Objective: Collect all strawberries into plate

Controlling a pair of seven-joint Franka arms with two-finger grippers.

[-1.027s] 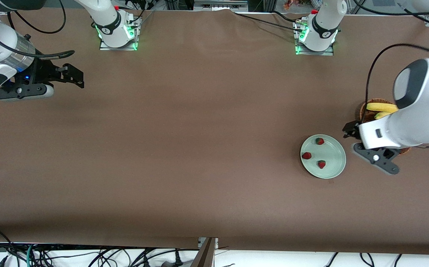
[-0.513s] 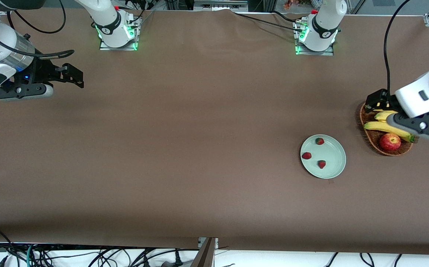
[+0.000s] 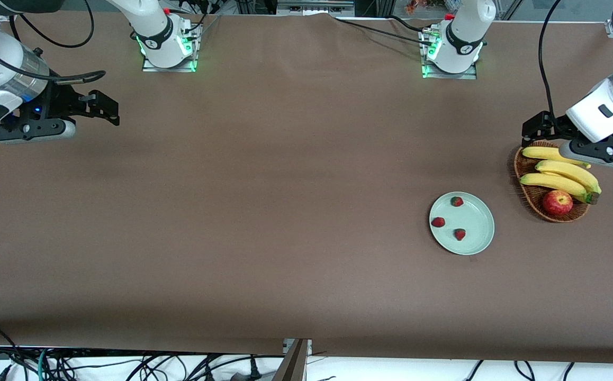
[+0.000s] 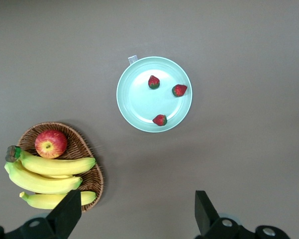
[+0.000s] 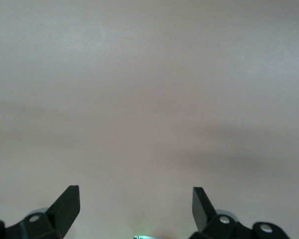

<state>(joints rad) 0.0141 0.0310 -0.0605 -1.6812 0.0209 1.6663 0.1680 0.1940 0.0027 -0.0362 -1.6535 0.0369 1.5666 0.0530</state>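
Strawberries [image 3: 457, 201] [image 3: 438, 222] [image 3: 460, 234]: all 3 on plate [image 3: 473, 241], at approx 12, 9 and 6 o'clock of its face, well apart from each other, none touching rim. Same count in left wrist view [image 4: 153, 82] [image 4: 179, 90] [image 4: 159, 120]. No berry visible on bare table [image 3: 285, 185].

Plate sits toward left arm's end, beside wicker basket [image 3: 523, 182], slightly nearer front cam. Basket holds bananas [image 3: 560, 172] + apple [image 3: 557, 202]; not task items.

Left gripper [image 3: 537, 132]: up in air over basket's edge, fingers [image 4: 64, 216] spread wide, holding nothing.

Right gripper [image 3: 102, 108]: parked over bare cloth at right arm's end, fingers [image 5: 67, 204] wide, empty. Waiting.

Step in hand, judged: collection looks complete, arm clear of plate. Next move: prob none beyond parking left arm; keep clear of basket and plate on way. Worth a check for stray berries hidden under arms, can't rule out from these views.
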